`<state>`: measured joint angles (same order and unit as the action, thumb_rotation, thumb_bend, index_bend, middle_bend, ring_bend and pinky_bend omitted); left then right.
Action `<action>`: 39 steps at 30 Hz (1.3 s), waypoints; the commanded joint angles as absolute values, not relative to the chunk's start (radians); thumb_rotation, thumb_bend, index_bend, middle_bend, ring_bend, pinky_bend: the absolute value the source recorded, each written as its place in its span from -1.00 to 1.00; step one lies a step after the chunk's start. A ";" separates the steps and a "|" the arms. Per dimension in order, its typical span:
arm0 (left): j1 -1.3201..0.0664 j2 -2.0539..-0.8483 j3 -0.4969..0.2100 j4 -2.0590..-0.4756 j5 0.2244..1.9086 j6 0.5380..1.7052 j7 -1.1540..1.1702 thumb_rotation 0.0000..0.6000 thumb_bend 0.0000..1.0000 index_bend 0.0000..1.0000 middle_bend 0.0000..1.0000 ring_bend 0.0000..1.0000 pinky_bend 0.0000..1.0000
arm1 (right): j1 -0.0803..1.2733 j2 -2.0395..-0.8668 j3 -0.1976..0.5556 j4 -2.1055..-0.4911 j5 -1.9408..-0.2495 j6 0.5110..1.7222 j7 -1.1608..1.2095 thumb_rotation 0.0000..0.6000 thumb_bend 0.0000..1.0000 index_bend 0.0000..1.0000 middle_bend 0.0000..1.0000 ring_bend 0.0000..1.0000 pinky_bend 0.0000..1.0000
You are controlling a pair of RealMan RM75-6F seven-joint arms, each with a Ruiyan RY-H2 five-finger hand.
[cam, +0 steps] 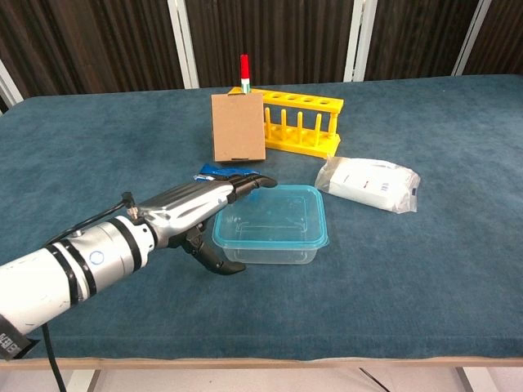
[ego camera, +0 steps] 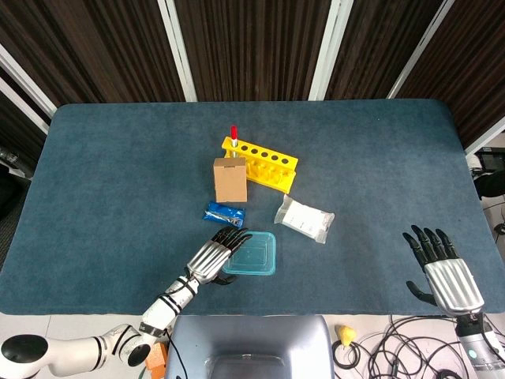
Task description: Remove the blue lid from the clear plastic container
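Left hand (cam: 208,214) covers the container's (cam: 274,224) near-left edge; contact cannot be confirmed. Blue packet (cam: 219,172) largely hidden behind the fingers in chest view. Right hand (ego camera: 442,268) absent from chest view. Box (cam: 238,126) masks the rack's (cam: 302,122) left end.

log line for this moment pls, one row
stage: reaching | left hand: open, at blue lid left edge | lid: still on clear container | right hand: open, idle
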<state>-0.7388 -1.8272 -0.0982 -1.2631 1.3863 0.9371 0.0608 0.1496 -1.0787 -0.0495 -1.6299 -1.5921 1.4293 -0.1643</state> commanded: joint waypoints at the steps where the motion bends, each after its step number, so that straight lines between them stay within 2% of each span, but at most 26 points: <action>1: -0.740 -1.827 -0.098 -1.263 1.388 0.937 0.058 1.00 -0.57 -1.00 -1.00 -1.00 -1.00 | 0.151 -1.081 -0.050 -1.632 -1.596 1.422 -0.172 1.00 -0.65 -1.00 -1.00 -1.00 -1.00; 10: -0.742 -1.846 -0.096 -1.246 1.396 0.940 0.044 1.00 -0.56 -0.98 -1.00 -1.00 -1.00 | 0.168 -1.095 -0.044 -1.650 -1.611 1.385 -0.225 1.00 -0.65 -1.00 -1.00 -1.00 -1.00; 14: -0.738 -1.862 -0.098 -1.226 1.390 0.943 0.039 1.00 -0.53 -0.75 -0.99 -1.00 -1.00 | 0.196 -1.125 -0.033 -1.654 -1.625 1.350 -0.268 1.00 -0.65 -1.00 -1.00 -1.00 -1.00; 19: -0.737 -1.876 -0.097 -1.205 1.390 0.941 0.027 1.00 -0.49 -0.41 -0.68 -0.99 -0.90 | 0.249 -1.172 -0.012 -1.672 -1.626 1.281 -0.321 1.00 -0.65 -0.98 -1.00 -1.00 -1.00; 23: -0.735 -1.883 -0.092 -1.203 1.402 0.953 0.029 1.00 -0.47 -0.25 -0.49 -0.87 -0.76 | 0.284 -1.207 0.003 -1.708 -1.620 1.235 -0.392 1.00 -0.65 -0.93 -1.00 -1.00 -1.00; 29: -0.732 -1.891 -0.090 -1.202 1.408 0.961 0.032 1.00 -0.43 -0.07 -0.30 -0.72 -0.61 | 0.320 -1.274 0.015 -1.733 -1.641 1.208 -0.453 1.00 -0.65 -0.72 -1.00 -1.00 -1.00; 35: -0.729 -1.894 -0.086 -1.200 1.406 0.958 0.037 1.00 -0.41 0.01 -0.22 -0.65 -0.55 | 0.351 -1.327 0.031 -1.726 -1.642 1.181 -0.501 1.00 -0.65 -0.53 -1.00 -1.00 -1.00; 39: -0.724 -1.892 -0.087 -1.203 1.403 0.961 0.041 1.00 -0.41 0.06 -0.18 -0.63 -0.54 | 0.411 -1.455 0.060 -1.680 -1.655 1.136 -0.556 1.00 -0.65 -0.33 -1.00 -1.00 -1.00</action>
